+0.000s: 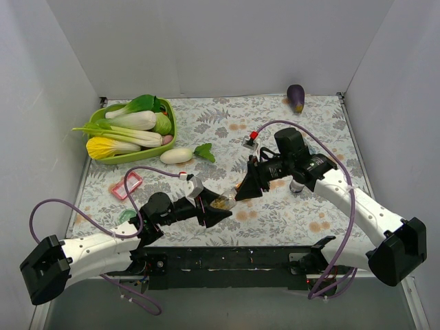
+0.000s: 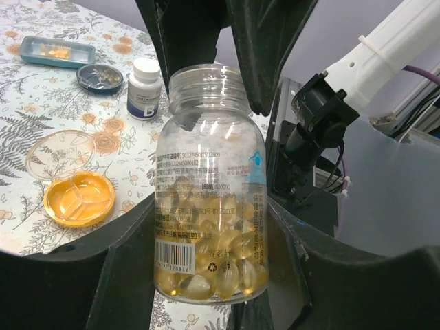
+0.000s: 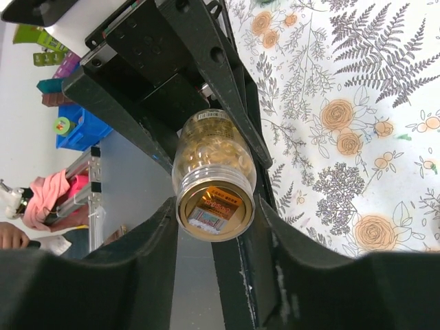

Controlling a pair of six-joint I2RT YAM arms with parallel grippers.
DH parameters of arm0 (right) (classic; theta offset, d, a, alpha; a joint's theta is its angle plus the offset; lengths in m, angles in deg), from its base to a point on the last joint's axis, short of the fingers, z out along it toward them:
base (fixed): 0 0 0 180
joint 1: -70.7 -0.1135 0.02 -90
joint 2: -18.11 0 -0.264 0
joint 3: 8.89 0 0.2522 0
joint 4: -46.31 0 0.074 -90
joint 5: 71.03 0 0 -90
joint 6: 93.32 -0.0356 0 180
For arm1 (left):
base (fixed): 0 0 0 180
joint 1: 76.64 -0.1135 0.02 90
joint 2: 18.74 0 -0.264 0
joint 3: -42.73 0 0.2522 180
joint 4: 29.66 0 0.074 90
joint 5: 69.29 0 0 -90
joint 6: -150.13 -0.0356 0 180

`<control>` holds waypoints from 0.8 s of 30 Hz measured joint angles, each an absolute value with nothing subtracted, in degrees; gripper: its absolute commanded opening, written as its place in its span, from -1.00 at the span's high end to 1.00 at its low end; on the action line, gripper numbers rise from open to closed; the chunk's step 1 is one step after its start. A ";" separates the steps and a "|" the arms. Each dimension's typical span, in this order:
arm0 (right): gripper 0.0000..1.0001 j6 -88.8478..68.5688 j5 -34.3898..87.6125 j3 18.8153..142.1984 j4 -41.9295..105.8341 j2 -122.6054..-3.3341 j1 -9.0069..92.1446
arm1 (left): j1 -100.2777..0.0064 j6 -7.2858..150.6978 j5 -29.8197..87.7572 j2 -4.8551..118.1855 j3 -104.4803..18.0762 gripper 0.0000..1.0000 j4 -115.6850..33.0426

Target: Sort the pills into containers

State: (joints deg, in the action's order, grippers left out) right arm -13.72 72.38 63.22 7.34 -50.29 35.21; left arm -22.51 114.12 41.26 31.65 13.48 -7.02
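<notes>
Left arm (image 1: 103, 244) and right arm (image 1: 357, 206) angle inward, grippers nearly tip to tip. Left gripper (image 1: 218, 207) clamps the pill bottle (image 1: 224, 201); right gripper (image 1: 242, 191) fingers flank its neck, contact indeterminate.

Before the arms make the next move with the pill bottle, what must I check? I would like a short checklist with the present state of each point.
1. Grip of the left claw on the bottle: ok, shut on its body.
2. Grip of the right claw on the neck: cannot tell; its fingers flank the neck closely.
3. Cap off: ok, bare thread shows in the left wrist view. Inner seal: cannot tell.
4. The capsules are inside: ok, they fill the lower part.
5. The amber dish is upright and open: ok.
6. Bottle mouth over the amber dish: not ok, the dish lies off to one side.
</notes>
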 measured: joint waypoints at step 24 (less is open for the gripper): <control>-0.40 65.54 65.71 67.83 -10.67 -44.04 20.63 | -21.76 110.17 48.98 29.97 13.53 1.00 -11.26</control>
State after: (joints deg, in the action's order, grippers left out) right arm 65.54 65.71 67.83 -10.67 -44.04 20.63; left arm -21.76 110.17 48.98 29.97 13.53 -11.26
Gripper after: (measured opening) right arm 0.493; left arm 0.506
